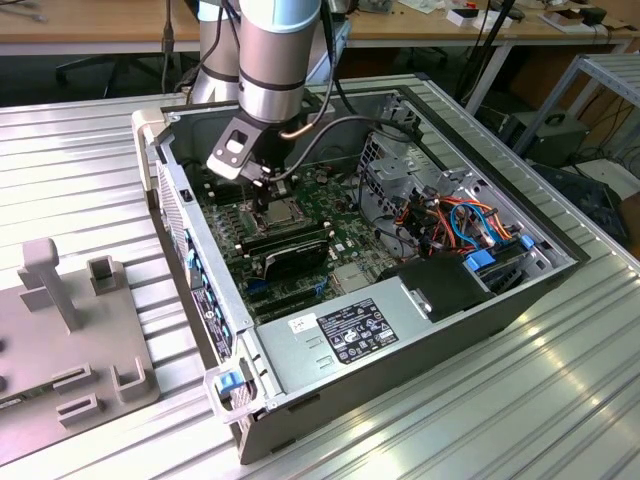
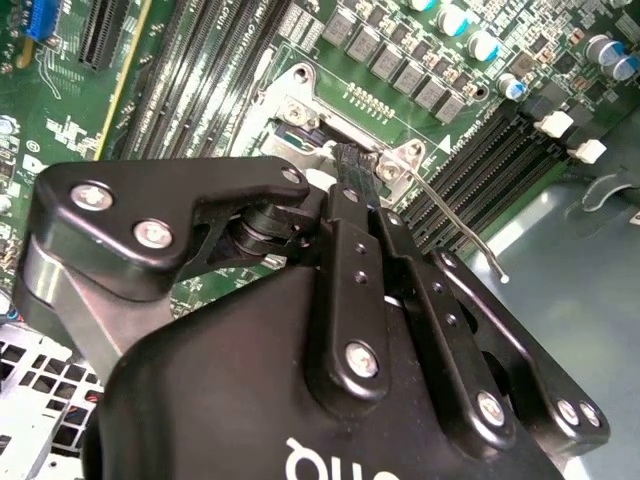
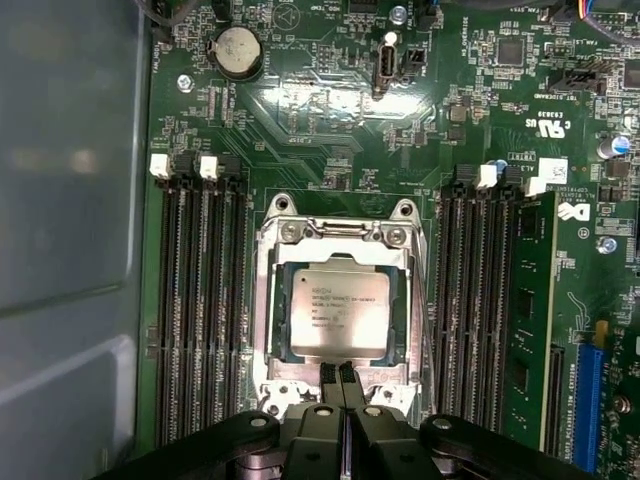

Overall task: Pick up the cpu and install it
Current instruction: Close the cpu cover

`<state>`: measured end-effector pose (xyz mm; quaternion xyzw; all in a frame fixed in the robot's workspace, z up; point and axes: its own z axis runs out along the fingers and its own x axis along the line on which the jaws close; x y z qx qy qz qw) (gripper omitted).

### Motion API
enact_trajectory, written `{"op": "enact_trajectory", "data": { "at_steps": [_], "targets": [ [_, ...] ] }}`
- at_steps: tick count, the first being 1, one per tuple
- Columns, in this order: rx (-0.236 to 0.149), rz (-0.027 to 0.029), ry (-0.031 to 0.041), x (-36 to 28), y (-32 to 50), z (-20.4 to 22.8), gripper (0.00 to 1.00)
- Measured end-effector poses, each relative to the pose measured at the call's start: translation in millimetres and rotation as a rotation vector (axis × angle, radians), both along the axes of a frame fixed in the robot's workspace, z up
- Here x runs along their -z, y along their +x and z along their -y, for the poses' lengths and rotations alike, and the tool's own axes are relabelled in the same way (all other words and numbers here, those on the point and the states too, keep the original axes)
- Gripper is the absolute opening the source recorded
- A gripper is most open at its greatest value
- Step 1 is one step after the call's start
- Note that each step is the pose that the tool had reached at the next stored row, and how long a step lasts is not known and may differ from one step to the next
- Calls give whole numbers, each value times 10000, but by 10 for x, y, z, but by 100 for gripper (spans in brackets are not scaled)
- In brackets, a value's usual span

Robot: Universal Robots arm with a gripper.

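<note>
Your cpu [image 3: 338, 312] sits in the socket [image 3: 335, 232] just past the gripper [image 3: 340, 373], jaws pinched together, perhaps touching its edge; the second wrist view adds the latch lever [image 2: 452, 207].

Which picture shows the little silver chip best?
First wrist view: the cpu shows its whole top, in the socket. Exterior view: a tiny grey square below the hand. Second wrist view: the hand blocks it.
</note>
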<state>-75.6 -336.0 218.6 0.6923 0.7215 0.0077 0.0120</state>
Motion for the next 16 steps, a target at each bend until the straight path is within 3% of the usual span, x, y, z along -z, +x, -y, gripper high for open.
{"op": "enact_trajectory", "data": {
  "at_steps": [6,16],
  "targets": [
    [0,0,-18,68,0,9,11],
    [0,0,-19,113,0,8,11]
  ]
}}
